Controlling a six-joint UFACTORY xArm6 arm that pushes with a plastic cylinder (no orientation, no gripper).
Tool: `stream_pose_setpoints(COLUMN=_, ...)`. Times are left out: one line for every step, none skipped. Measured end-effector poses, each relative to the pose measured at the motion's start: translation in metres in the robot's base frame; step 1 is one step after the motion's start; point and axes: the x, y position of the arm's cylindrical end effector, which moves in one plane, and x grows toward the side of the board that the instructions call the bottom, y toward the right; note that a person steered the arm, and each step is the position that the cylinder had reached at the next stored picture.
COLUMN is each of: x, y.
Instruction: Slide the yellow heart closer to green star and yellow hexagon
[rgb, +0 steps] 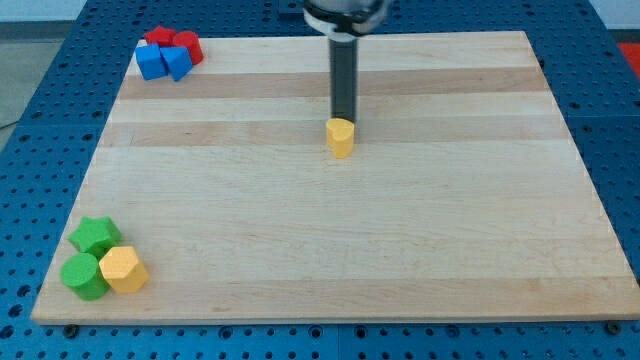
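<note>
Lightness and hardness suit your yellow heart (341, 137), just above frame centre: expect easy sliding, some twisting. No claw here; my tip (343, 119) touches its upper edge. Push toward green star (95, 236) and yellow hexagon (123, 269), lower left.

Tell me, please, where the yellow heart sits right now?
The yellow heart sits just above the board's middle, alone, directly below my tip, far from the corner clusters.

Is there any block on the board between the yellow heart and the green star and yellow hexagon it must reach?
No. The board between the yellow heart and the green star and yellow hexagon holds no block.
</note>
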Motion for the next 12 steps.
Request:
stream_pose_setpoints(x=0.030, y=-0.032)
stream_pose_setpoints(x=0.064, y=-0.095)
stream_pose_setpoints(x=0.062, y=-0.105)
stream_pose_setpoints(x=0.044, y=-0.072)
stream_pose_setpoints(x=0.045, y=-0.016)
stream_pose_setpoints(x=0.070, y=-0.019)
stream_pose_setpoints(x=0.100, y=-0.079)
stream_pose_setpoints(x=0.111, y=-0.133)
stream_pose_setpoints(x=0.111, y=-0.136)
stream_pose_setpoints(x=0.105, y=-0.115)
stream_pose_setpoints(x=0.099, y=-0.134)
stream_pose_setpoints(x=0.115, y=-0.183)
